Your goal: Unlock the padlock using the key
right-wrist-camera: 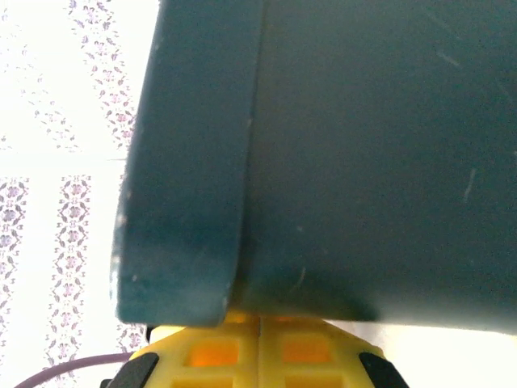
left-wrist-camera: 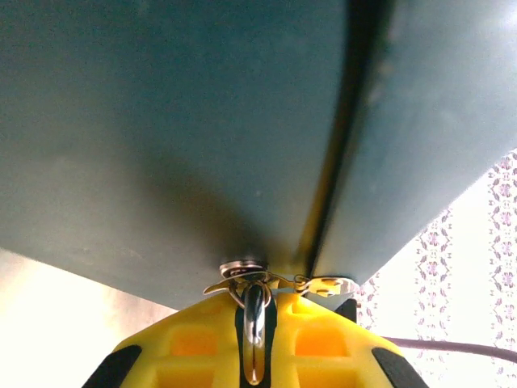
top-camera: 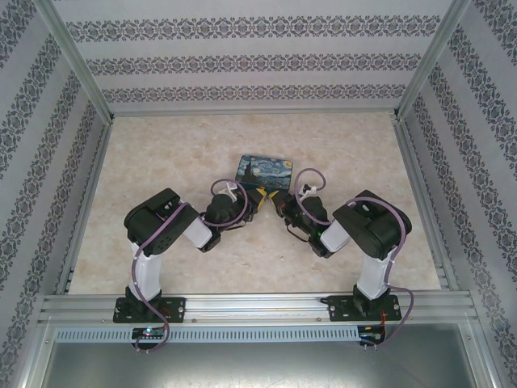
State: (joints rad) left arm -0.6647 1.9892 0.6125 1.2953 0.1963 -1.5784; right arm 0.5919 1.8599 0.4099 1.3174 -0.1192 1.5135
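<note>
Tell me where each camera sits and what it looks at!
Top external: above and behind the bases, looking down at the table, both arms and the painted tin.
Left wrist: on the left arm, facing the tin's dark side; left end effector's yellow fingers pinch a silvery metal piece.
Right wrist: on the right arm, facing that tin; right end effector closed.
Shared: all three see the tin.

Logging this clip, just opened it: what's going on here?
Both arms bend in toward the middle of the table, their tools meeting at the near edge of the painted tin. The left tool is shut on a small silvery metal piece right at the tin's dark teal wall; key or padlock, I cannot tell. The right tool looks shut, close against the tin.
</note>
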